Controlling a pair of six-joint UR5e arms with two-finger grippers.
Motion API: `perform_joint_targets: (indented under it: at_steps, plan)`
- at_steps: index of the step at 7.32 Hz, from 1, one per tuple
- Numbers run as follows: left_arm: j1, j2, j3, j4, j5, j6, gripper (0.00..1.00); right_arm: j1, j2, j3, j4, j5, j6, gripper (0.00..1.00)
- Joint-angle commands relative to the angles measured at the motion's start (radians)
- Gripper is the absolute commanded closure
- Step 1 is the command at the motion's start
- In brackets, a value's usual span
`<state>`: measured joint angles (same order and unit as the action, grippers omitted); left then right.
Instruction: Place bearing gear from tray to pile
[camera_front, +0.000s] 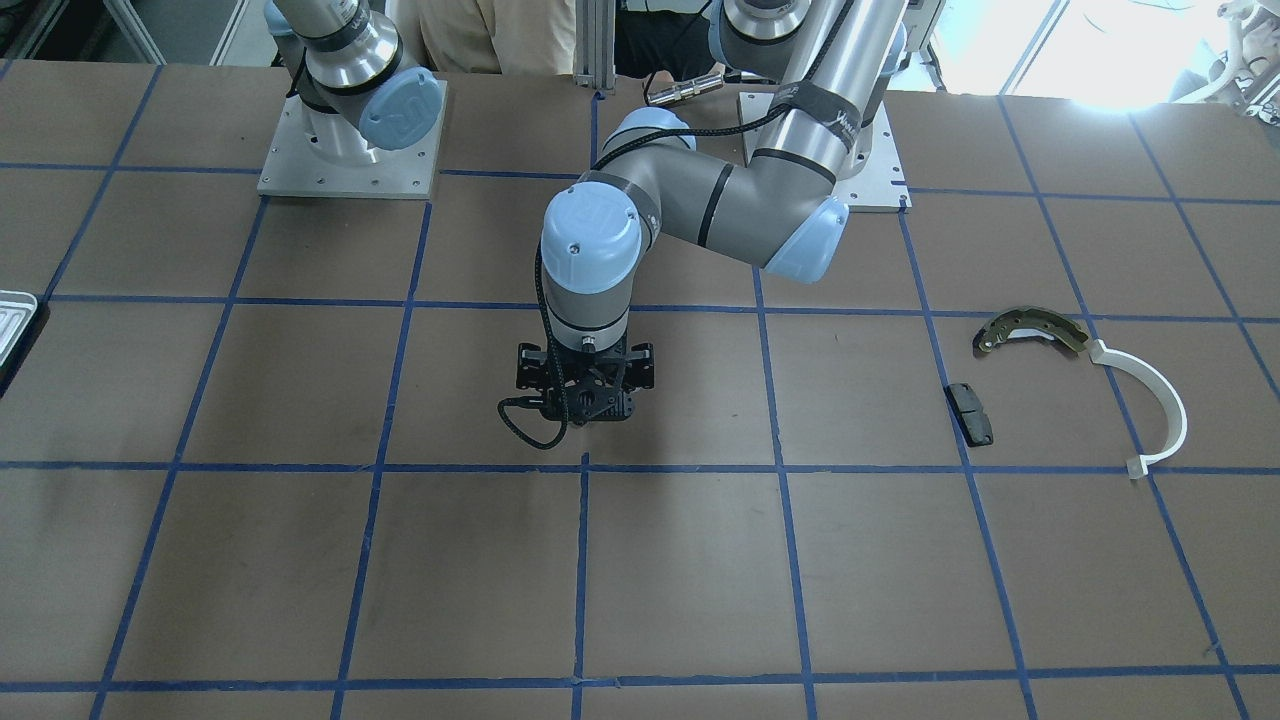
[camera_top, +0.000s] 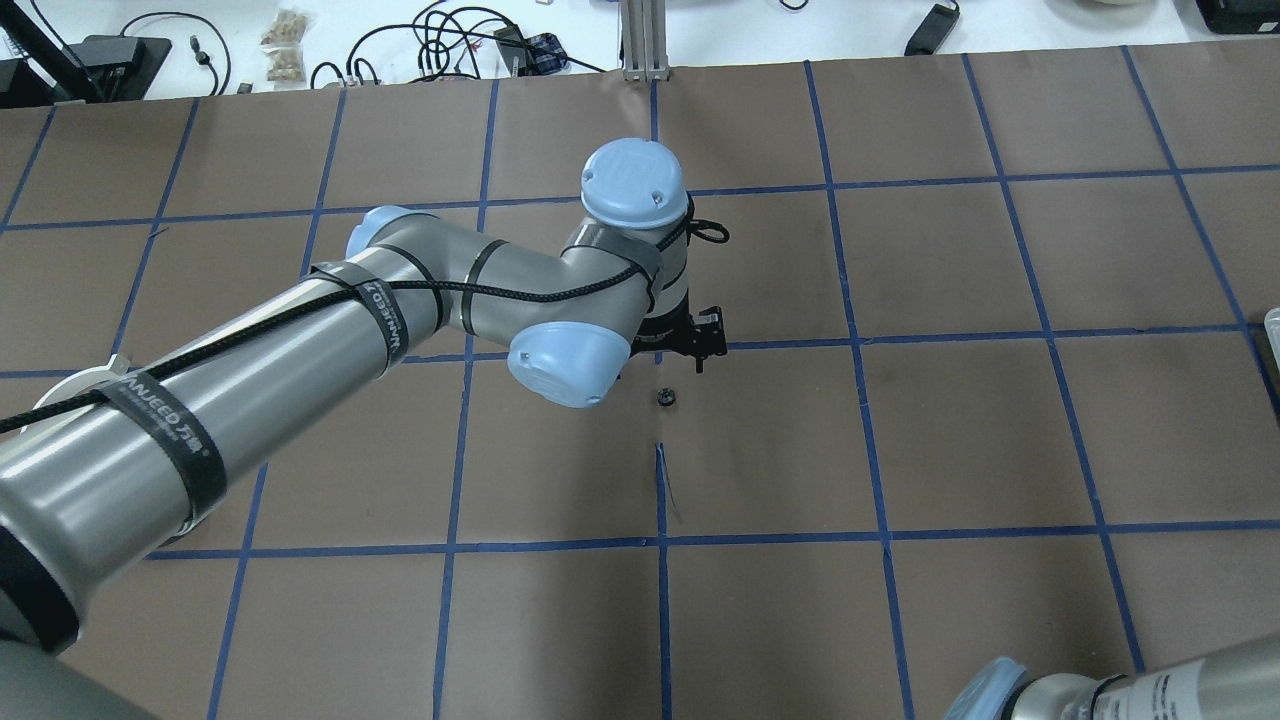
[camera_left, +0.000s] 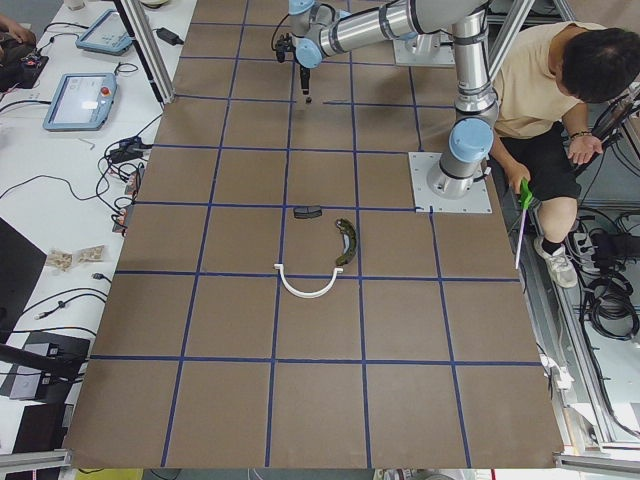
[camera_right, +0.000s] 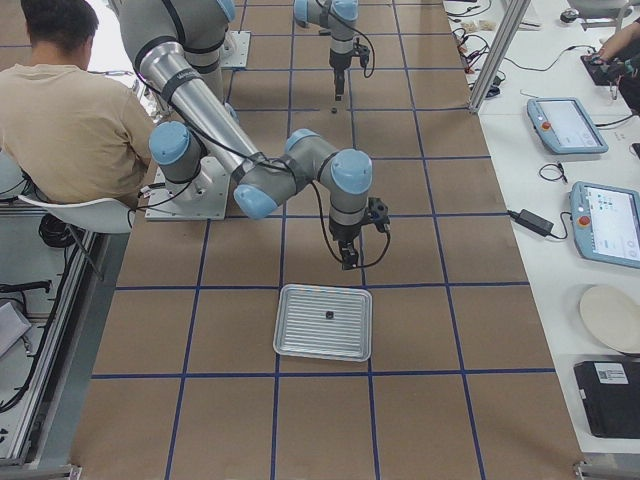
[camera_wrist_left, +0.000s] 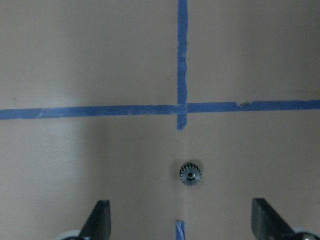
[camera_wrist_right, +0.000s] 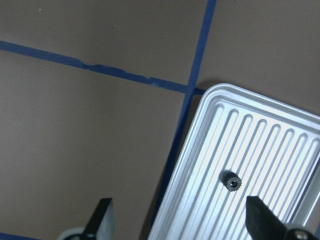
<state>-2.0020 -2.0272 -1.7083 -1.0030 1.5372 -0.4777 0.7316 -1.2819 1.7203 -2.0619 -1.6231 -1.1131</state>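
Hovering w/ my left gripper over mid-table, both fingers spread wide, gripping nothing. One bearing gear lies flat on the table just ahead of the finger line, approx. centred btwn the tips and a touch toward the view's right. It sits btwn me and a blue tape crossing. It's round, bore up, so there's no long axis to square to. I judge a short nudge forward, then straight down, brings the pads either side of it. Nothing stands beside it.

The pile — brake shoe, black pad, white arc — sits well apart from this gear, on my left side, so my left arm is the nearer carrier. Only tape lines show btwn gear and pile.

My right gripper hangs over the tray corner, fingers likewise apart and empty. A second gear rests on the ribbed bottom inside the rim, nearer the view's right fingertip.
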Motion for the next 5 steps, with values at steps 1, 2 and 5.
perform_joint_targets:
  at_steps: [1, 2, 5]
  plan:
    - [-0.018, -0.047, -0.005, 0.059, 0.004, -0.053, 0.00, -0.078, 0.100, -0.042, -0.041, 0.021, -0.124, 0.12]
    - [-0.018, -0.068, -0.005, 0.064, 0.004, -0.052, 0.00, -0.084, 0.139, -0.042, -0.070, 0.034, -0.132, 0.12]
    - [-0.031, -0.080, -0.022, 0.136, 0.004, -0.035, 0.03, -0.127, 0.217, -0.033, -0.076, 0.046, -0.145, 0.13]
